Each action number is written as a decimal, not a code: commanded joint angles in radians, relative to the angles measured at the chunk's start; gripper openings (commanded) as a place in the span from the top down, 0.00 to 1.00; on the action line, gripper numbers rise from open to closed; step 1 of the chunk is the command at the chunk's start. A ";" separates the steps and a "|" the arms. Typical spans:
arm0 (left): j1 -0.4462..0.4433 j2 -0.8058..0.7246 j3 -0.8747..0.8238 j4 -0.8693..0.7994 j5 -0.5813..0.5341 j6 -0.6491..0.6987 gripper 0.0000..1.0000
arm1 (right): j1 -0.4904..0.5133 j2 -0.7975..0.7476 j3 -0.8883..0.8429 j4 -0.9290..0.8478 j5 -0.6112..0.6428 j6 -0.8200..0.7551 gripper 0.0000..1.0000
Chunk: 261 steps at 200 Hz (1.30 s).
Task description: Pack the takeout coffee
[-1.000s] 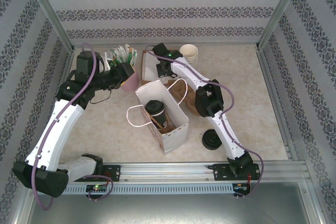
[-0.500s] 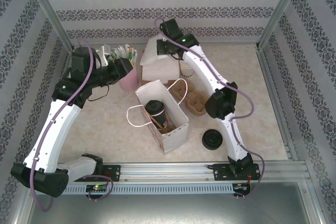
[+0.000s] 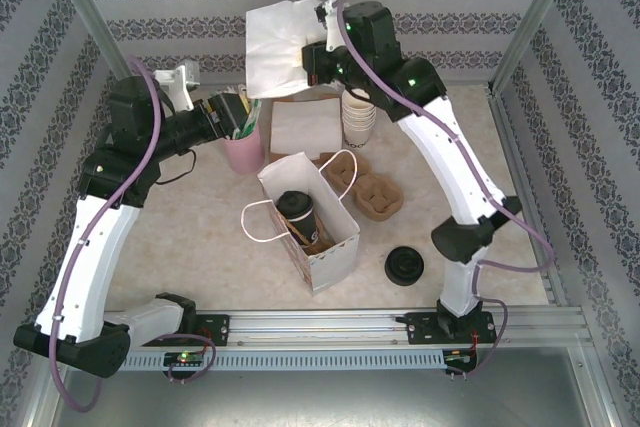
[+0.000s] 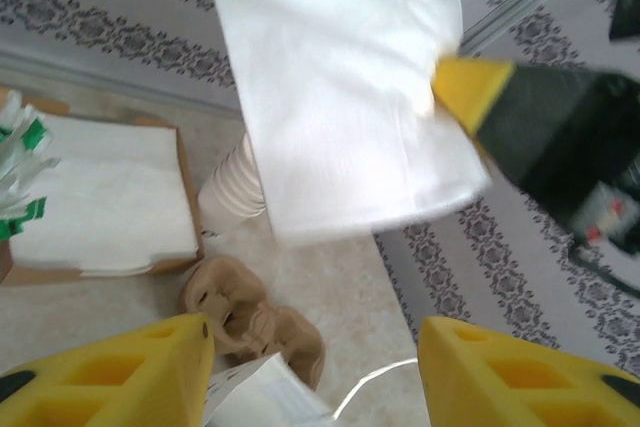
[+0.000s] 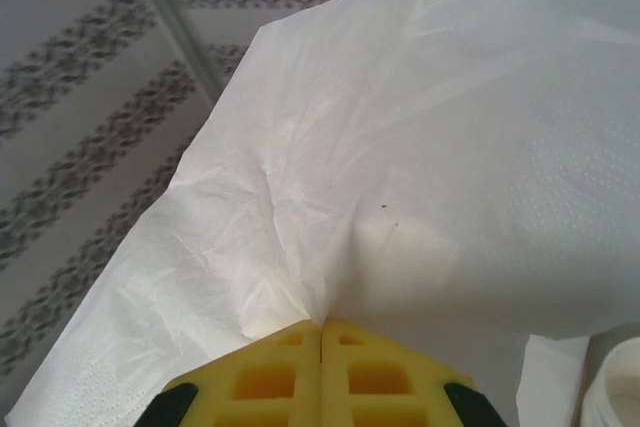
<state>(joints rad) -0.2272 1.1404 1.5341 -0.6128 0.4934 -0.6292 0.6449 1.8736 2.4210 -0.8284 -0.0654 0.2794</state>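
Note:
The takeout coffee (image 3: 296,208), a paper cup with a black lid, stands inside the open white paper bag (image 3: 330,243) at the table's middle. My right gripper (image 3: 318,59) is raised high at the back and shut on the side of a white napkin (image 3: 280,47) that hangs from it. In the right wrist view the yellow fingertips of the right gripper (image 5: 321,327) pinch the napkin (image 5: 400,147). My left gripper (image 3: 232,115) hovers open above the pink cup (image 3: 243,152). The left gripper (image 4: 315,347) holds nothing, and the napkin (image 4: 340,77) hangs ahead of it.
A box of stacked napkins (image 3: 307,125) and a stack of cream cups (image 3: 359,112) sit at the back. A brown cup carrier (image 3: 368,190) lies right of the bag. A loose black lid rests at the front right. The pink cup holds packets.
The right arm has lifted the napkin off the stack, up and toward the back wall. The left gripper has risen and opened a little wider.

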 commanded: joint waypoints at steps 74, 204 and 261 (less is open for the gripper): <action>-0.001 -0.097 0.028 0.054 -0.037 -0.030 0.28 | 0.305 -0.479 -0.494 -0.033 0.294 0.003 1.00; -0.001 -0.176 -0.133 0.037 -0.078 -0.119 0.30 | 0.565 -0.432 -0.670 -0.252 0.530 -0.064 1.00; -0.001 -0.184 -0.160 -0.013 -0.079 -0.119 0.33 | 0.570 -0.335 -0.627 -0.344 0.475 -0.158 1.00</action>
<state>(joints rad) -0.2272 0.9707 1.3911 -0.5945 0.4137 -0.7414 1.2026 1.5105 1.7569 -1.1011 0.4286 0.1841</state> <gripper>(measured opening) 0.675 0.064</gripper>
